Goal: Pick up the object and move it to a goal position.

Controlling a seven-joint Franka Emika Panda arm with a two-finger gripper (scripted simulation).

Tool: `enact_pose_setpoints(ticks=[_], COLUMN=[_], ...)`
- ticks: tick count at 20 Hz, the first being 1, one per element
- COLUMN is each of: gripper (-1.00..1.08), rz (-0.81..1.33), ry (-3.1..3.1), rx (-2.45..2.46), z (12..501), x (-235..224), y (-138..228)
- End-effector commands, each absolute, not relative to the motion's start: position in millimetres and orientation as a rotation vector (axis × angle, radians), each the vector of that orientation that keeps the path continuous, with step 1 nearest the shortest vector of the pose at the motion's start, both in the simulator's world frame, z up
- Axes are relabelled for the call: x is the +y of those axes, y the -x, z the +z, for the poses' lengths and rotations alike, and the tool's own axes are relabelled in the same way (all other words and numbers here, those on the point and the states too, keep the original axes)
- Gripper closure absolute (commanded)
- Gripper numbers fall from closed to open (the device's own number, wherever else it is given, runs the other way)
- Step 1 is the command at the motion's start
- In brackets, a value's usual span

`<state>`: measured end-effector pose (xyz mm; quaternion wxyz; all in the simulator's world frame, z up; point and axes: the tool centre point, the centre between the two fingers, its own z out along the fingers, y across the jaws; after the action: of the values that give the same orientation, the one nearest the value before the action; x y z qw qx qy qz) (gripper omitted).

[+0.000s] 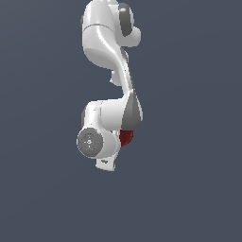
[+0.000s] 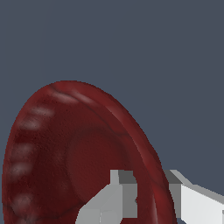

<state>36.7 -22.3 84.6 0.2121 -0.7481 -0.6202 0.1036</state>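
Observation:
The object, a dark red ribbed bowl [image 2: 65, 153], fills much of the wrist view, tilted on its edge. My gripper [image 2: 151, 192] is shut on the bowl's rim, with one finger [image 2: 118, 197] inside the bowl and the other finger [image 2: 192, 201] outside it. In the exterior view only a small red part of the bowl [image 1: 126, 137] shows behind the white arm's wrist. The gripper itself is hidden there by the arm.
The white arm [image 1: 106, 52] hangs from the top of the exterior view down to its round wrist flange [image 1: 90, 142]. Plain dark grey-blue background surrounds everything in both views.

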Motion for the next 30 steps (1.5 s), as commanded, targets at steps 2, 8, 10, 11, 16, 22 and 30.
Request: enact_pose_setpoints(ticks=[2,8,10,11,16,22,30], gripper=[1.08,1.08,1.08,1.08,1.08,1.08,1.08], rz=[0.285,0.285,0.285,0.285,0.285,0.285,0.285], ry=[2.081,2.081,2.081,2.081,2.081,2.08,2.08], rx=[-1.722,-1.721,-1.721,-1.721,-1.72,-1.721,-1.723], z=[111,154,169,176,212,252,276], x=[-50,-98,-115,-123,-163,-207,-235], y=[-27,-9,-4,-1,13,26,33])
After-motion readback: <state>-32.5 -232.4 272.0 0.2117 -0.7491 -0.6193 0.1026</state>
